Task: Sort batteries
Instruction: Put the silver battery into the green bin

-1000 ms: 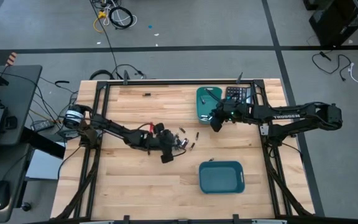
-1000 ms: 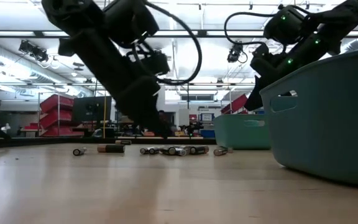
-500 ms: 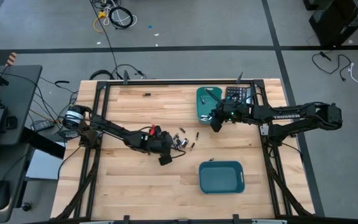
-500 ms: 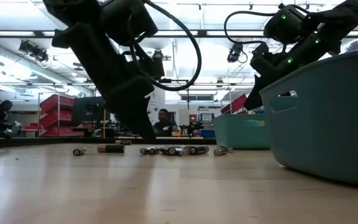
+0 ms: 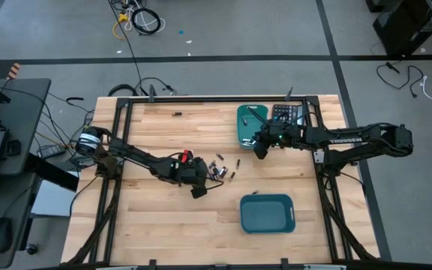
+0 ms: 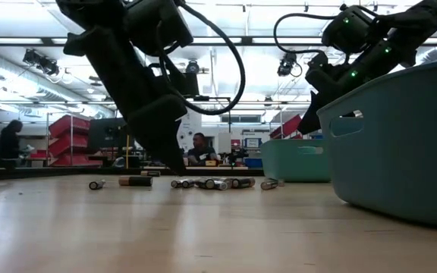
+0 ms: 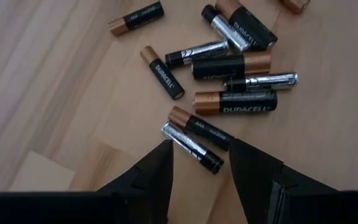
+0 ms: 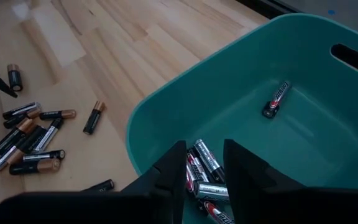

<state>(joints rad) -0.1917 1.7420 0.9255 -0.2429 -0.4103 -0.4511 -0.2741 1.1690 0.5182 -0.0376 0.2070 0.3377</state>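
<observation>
The small cylindrical batteries (image 7: 235,102) lay in a loose cluster on the pale wooden slat table (image 5: 163,225), near its middle. Most were black with a copper-coloured end and white lettering; a few were black with a silvery end. They differed in thickness, the fattest lying among slimmer ones, and they pointed every which way, several touching. One slim silver-and-black cell (image 7: 192,147) lay just in front of the left gripper's fingers, touching a copper-tipped one beside it. In the low view the cluster showed as a short row of cells (image 6: 211,183) on the tabletop, with a couple of strays farther left.

More batteries (image 8: 202,167) lay inside the far teal plastic bin (image 5: 250,126), piled at one side, with a single dark cell (image 8: 276,99) resting apart on the bin's floor. These bore red and silver markings.

The left gripper (image 5: 198,185) hovered just left of the cluster, low over the table, its two dark fingers (image 7: 156,174) spread apart and holding nothing. The right gripper (image 5: 261,147) hung over the near rim of the far teal bin, its fingers (image 8: 171,169) parted with only a narrow gap between them, and nothing in it.

A second teal plastic bin (image 5: 267,214) sat nearer, right of centre, well apart from the cluster. A black calculator (image 5: 286,114) lay just right of the far bin.
</observation>
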